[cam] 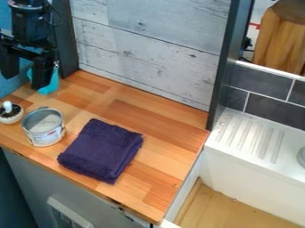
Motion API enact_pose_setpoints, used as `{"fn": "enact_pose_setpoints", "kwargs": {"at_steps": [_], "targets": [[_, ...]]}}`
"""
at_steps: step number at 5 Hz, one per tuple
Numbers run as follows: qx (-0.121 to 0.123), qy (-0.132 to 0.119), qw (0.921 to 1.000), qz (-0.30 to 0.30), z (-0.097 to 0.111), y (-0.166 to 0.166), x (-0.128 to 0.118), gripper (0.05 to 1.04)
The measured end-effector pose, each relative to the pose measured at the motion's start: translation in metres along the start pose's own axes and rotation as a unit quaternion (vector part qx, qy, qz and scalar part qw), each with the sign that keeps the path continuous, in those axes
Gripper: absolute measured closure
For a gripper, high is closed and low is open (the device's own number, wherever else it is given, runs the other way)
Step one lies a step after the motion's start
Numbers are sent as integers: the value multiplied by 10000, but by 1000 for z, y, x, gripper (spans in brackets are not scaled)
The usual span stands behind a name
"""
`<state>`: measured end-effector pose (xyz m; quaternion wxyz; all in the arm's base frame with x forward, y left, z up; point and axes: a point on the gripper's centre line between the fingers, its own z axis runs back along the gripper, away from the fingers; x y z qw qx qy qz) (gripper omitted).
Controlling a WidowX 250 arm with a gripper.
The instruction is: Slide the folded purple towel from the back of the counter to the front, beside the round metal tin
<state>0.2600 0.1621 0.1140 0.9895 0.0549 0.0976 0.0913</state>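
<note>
The black gripper (pixel 25 73) hangs at the upper left, over the back left part of the wooden counter, its two fingers spread apart with nothing seen between them. Partly behind its right finger stands a turquoise bottle-like object (pixel 50 85). Below the gripper, an open metal can (pixel 44 129) with a label stands upright near the counter's left side. Left of the can is a small dark-and-white round item with a white knob (pixel 8 107). A folded dark purple cloth (pixel 102 150) lies flat to the right of the can.
The wooden counter (pixel 161 129) ends at the right beside a lower wood-floored recess and a white ridged sink ledge (pixel 247 136). A whitewashed plank wall (pixel 149 49) rises behind it, with dark upright posts at both sides.
</note>
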Motion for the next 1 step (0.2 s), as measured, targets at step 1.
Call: {"fn": "enact_pose_setpoints", "kwargs": {"at_steps": [1], "targets": [[0, 0, 10000, 0, 0, 0, 0, 83]]}}
